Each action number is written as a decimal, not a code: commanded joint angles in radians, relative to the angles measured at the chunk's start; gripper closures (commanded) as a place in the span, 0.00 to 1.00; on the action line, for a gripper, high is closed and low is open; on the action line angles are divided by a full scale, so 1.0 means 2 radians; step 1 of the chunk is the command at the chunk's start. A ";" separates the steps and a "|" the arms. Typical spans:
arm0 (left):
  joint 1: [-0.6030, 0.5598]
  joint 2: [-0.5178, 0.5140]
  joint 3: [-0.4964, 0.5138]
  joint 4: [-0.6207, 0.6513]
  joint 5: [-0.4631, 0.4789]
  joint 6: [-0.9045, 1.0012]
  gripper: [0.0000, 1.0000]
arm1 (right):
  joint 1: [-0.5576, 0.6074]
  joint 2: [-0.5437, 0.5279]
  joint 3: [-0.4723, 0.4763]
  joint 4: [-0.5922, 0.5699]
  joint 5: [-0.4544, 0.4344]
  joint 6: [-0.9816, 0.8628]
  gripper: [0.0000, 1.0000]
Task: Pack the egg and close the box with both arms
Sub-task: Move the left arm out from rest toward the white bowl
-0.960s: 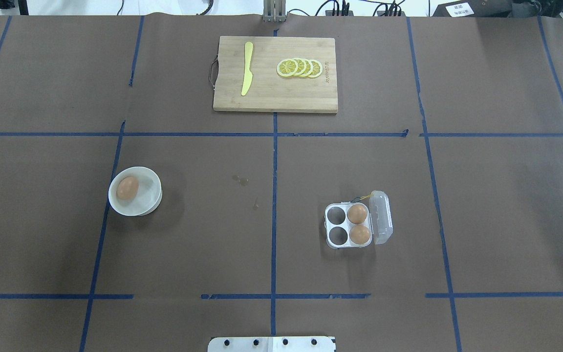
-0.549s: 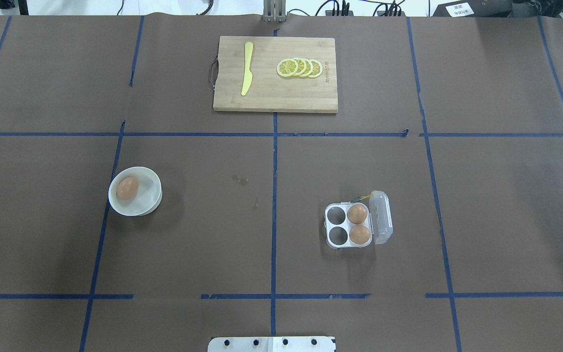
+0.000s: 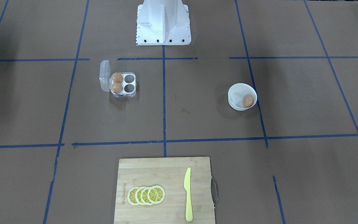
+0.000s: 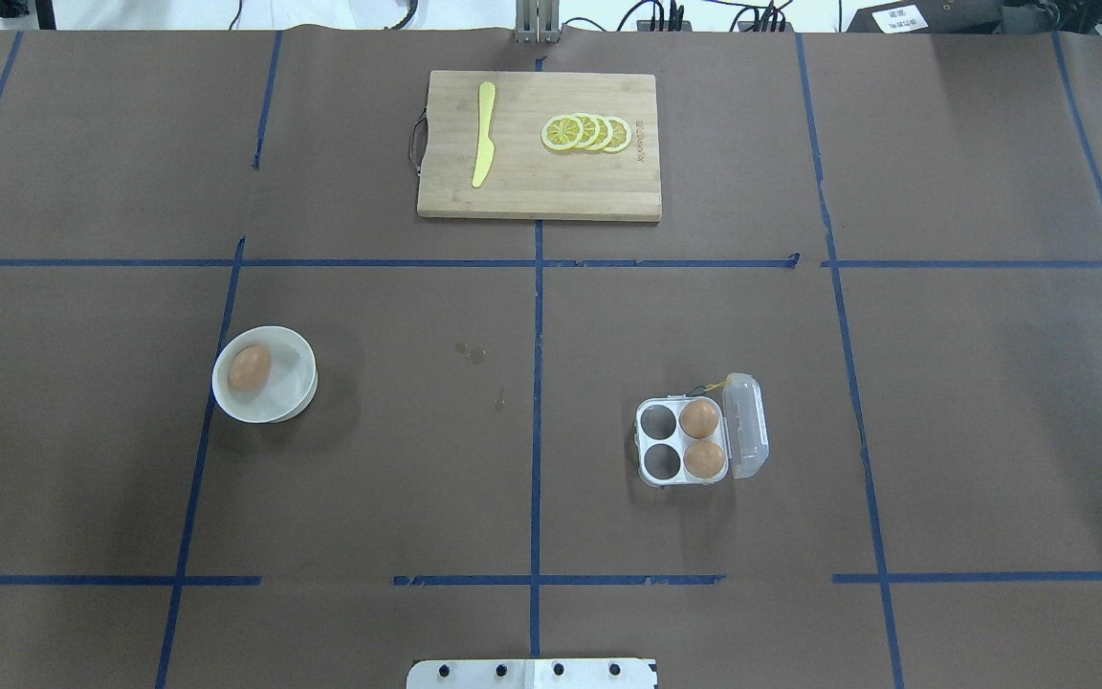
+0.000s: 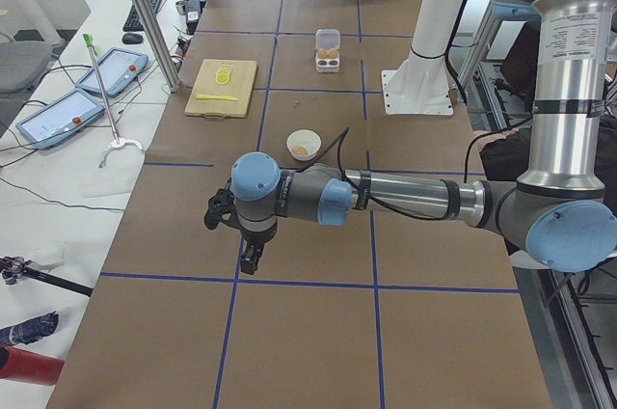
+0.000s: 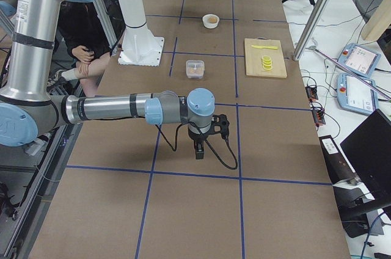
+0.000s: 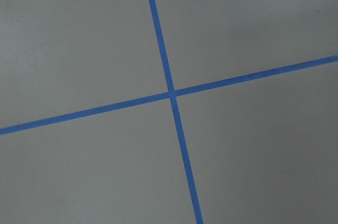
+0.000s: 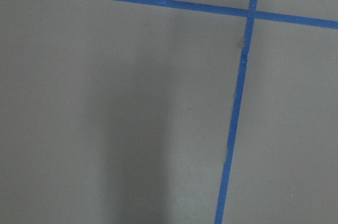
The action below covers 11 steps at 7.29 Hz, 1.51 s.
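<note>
**Front-facing.** Egg (image 3: 247,101) lies in bowl (image 3: 235,105), close to the wall on the side away from box (image 3: 123,83). Bowl sits on the robot's left half of worktop (image 3: 197,124), box well apart on the right half. Lid (image 3: 104,74) is open. Two cells are filled, and the two cells nearer the bowl are empty. No arm in view.
Risk: the bowl wall may block one finger, and an off-centre pinch could squirt or crack the smooth egg.

**Overhead.** Same layout. String (image 4: 716,387) trails at the box's far corner.
Risk: string caught under the lid, or an egg seated high, would stop the latch.

**Exterior left.** Left gripper (image 5: 251,262) hangs over bare worktop, short of the bowl. Cannot tell whether released or clenched.
Risk: a long carry across the worktop means a weak hold drops the egg.

**Exterior right.** Right gripper (image 6: 198,152) hangs over bare worktop, far from the box. Its state likewise cannot be told.
Risk: the light box may skid if the lid is pushed unbraced.

**Wrist views.** Tape lines only, with no task thing in sight.
</note>
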 commanded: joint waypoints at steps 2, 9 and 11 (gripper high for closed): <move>0.018 -0.032 0.001 -0.082 0.002 0.000 0.00 | 0.001 0.029 0.003 0.027 0.001 0.043 0.00; 0.048 -0.031 0.042 -0.454 -0.042 -0.063 0.00 | 0.001 0.034 0.004 0.077 -0.027 0.066 0.00; 0.133 -0.030 0.022 -0.452 -0.044 -0.148 0.00 | 0.001 0.034 0.003 0.076 -0.027 0.071 0.00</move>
